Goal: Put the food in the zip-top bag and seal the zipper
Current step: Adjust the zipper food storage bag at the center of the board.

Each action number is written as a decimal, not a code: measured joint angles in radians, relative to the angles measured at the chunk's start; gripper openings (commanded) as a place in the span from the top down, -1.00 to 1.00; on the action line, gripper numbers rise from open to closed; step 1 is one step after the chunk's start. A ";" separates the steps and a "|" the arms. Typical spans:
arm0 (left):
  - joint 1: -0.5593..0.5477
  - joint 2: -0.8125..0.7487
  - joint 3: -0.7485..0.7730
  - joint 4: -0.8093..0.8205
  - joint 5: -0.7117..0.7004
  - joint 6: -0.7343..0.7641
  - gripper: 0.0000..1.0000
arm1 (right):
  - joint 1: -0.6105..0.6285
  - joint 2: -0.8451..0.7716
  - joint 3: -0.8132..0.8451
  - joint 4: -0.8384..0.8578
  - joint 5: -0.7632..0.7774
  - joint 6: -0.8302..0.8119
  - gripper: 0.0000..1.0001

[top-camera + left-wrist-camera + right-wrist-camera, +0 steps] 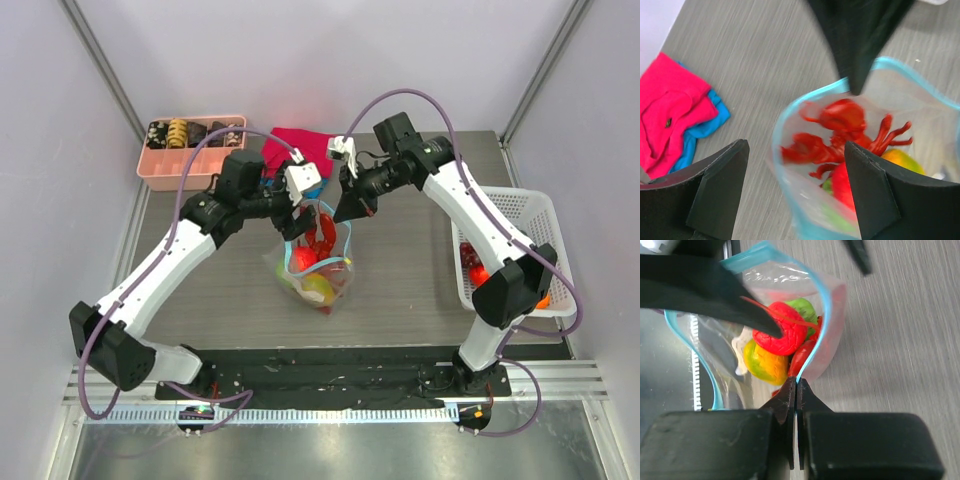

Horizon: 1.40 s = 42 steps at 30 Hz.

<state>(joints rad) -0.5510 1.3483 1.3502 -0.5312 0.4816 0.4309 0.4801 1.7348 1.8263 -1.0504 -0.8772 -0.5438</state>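
The clear zip-top bag (335, 285) stands in the middle of the table with its mouth open. Its teal-blue zipper (826, 300) curves round the opening. Inside are a red lobster (840, 132), a red fruit (782, 335), a green fruit (804, 310) and a yellow-orange fruit (762, 362). My right gripper (796, 385) is shut on the zipper edge at the bag's right rim, also seen in the top view (345, 212). My left gripper (795, 146) is open and straddles the opposite rim, one finger (715, 292) inside the mouth; it also shows in the top view (298, 222).
A white mesh basket (525, 215) at the right edge holds more red (472, 262) and orange (543, 298) toy food. Folded red and blue cloths (670, 112) lie behind the bag. A pink tray (185, 165) with black and tan pieces stands at the back left.
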 measured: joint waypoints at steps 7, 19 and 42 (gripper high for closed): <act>0.043 0.029 0.002 0.011 0.060 -0.003 -0.60 | 0.021 0.001 0.052 -0.064 -0.007 -0.096 0.98; 0.042 0.037 0.003 0.062 0.201 -0.110 -0.33 | 0.069 0.077 0.173 -0.138 -0.005 -0.198 0.98; 0.118 0.103 -0.023 0.049 0.064 -0.288 1.00 | 0.075 0.122 0.212 -0.121 0.050 -0.217 0.69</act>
<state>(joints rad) -0.4332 1.4509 1.3273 -0.4820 0.5453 0.1429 0.5552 1.8572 2.0384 -1.1717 -0.8276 -0.7605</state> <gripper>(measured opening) 0.033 0.034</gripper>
